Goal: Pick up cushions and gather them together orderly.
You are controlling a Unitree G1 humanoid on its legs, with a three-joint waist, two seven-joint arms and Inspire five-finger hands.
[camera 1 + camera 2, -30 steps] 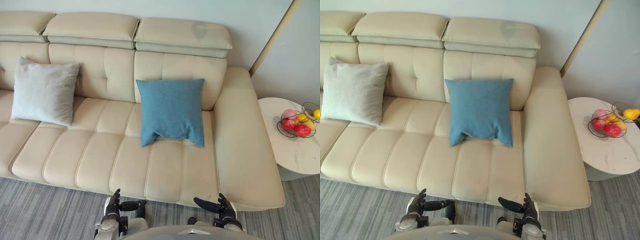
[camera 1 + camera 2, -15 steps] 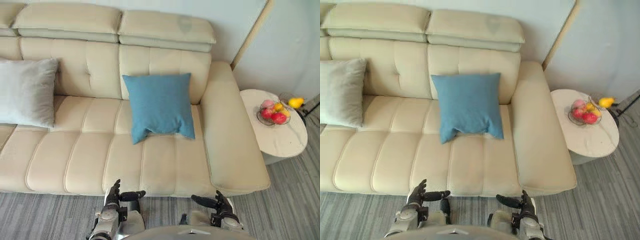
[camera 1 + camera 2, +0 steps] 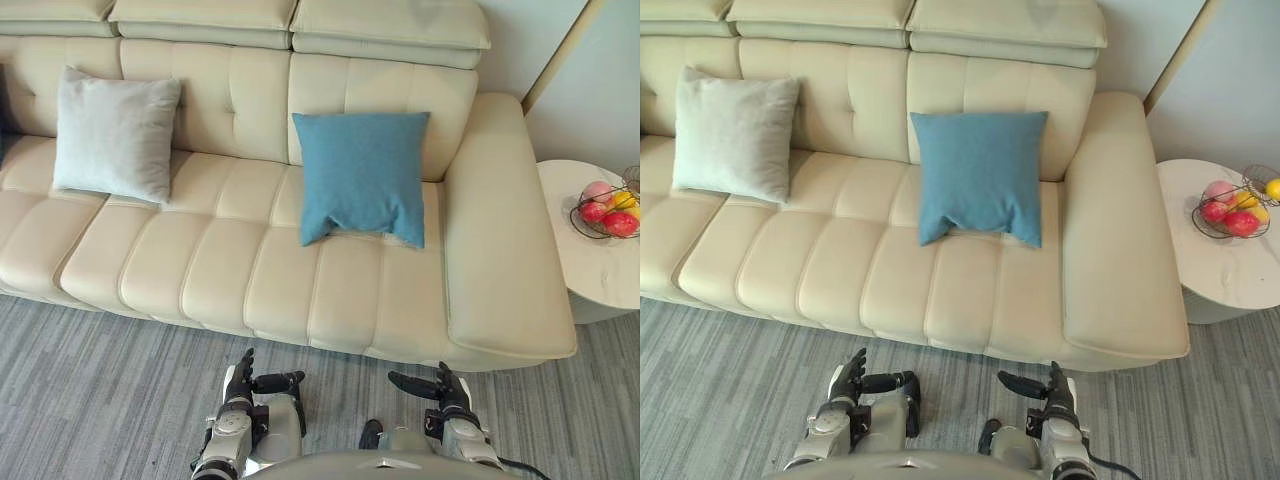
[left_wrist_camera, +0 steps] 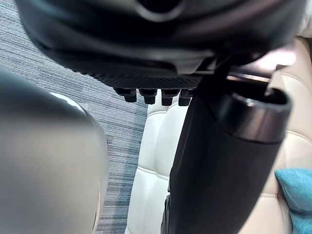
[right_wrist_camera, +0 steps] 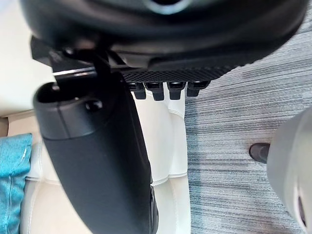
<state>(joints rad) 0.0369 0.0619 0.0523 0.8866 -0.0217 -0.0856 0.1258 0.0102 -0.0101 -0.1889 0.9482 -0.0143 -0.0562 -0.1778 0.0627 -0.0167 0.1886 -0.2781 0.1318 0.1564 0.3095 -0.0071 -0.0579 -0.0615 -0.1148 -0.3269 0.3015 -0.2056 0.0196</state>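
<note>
Camera swung left; grey cushion (image 3: pixel 115 133) and blue cushion (image 3: pixel 362 177) unmoved, well apart. Left hand (image 3: pixel 243 378), right hand (image 3: pixel 438 386) open, empty: gathering unstarted.

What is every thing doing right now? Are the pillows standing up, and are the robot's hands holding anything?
blue cushion: propped upright against the sofa back, not held.
grey cushion: leaning on the sofa back, apart from the blue cushion.
left hand: open, empty, in front of the sofa.
right hand: open, empty, in front of the sofa.
wire basket: upright on the round table, with fruit inside.
</note>
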